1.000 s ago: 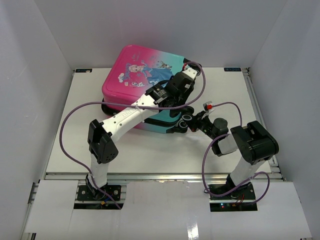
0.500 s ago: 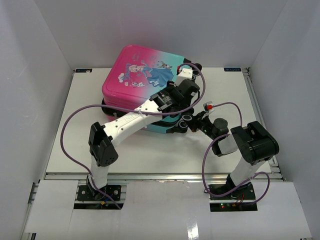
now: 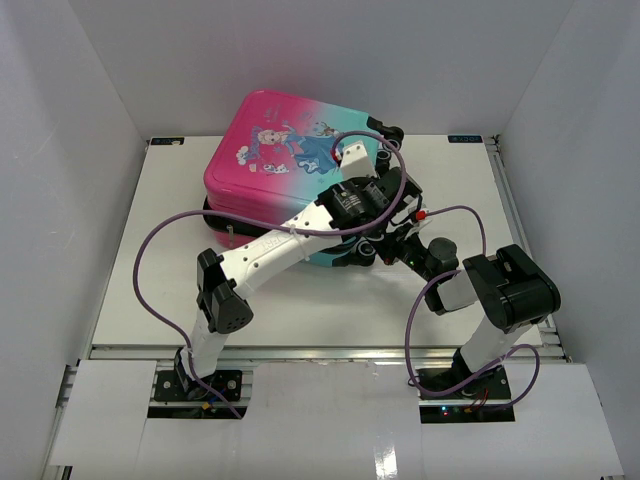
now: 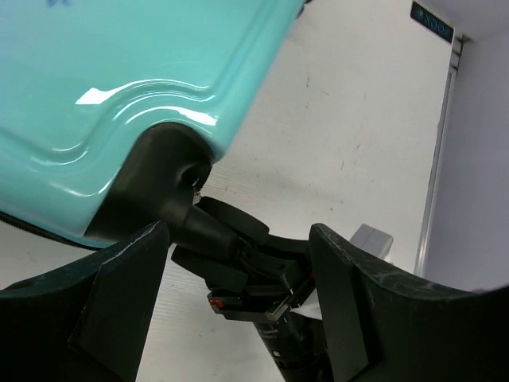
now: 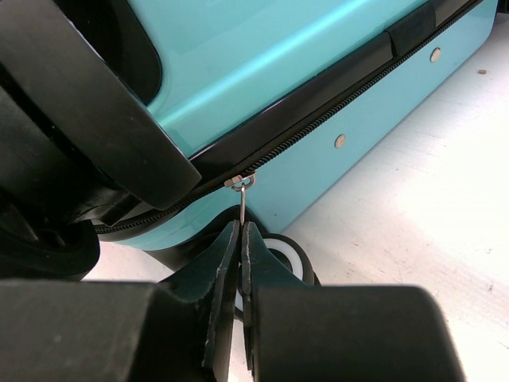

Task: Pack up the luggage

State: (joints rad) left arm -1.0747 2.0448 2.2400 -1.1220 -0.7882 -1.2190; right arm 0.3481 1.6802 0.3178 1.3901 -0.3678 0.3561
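While the suitcase (image 3: 270, 150) is lying flat with its printed princess side facing up, it is sitting toward 11 o'clock of the white table (image 3: 450, 290). Its pink end is pointing to 10 o'clock and its teal end to 4 o'clock. The two hard shells are lying one on the other, with a black zipper band running between them.

The left gripper (image 4: 238, 232) is hovering above the teal end, at about 1 o'clock of the table's centre. Its fingers (image 4: 119, 302) are standing wide apart and are touching nothing. Between them, the left wrist view is showing a black wheel housing (image 4: 151, 183) at the shell's corner and the dark body of the other arm's tool below it.

The right gripper (image 5: 240, 239) is reaching in from 4 o'clock at the near teal corner. Its two fingertips are pressing together on the thin metal zipper pull (image 5: 241, 203), which is hanging down from the slider on the zipper band. Just beside those fingertips, at 5 o'clock of the pull, a wheel (image 5: 274, 255) with a white hub is resting against the table.
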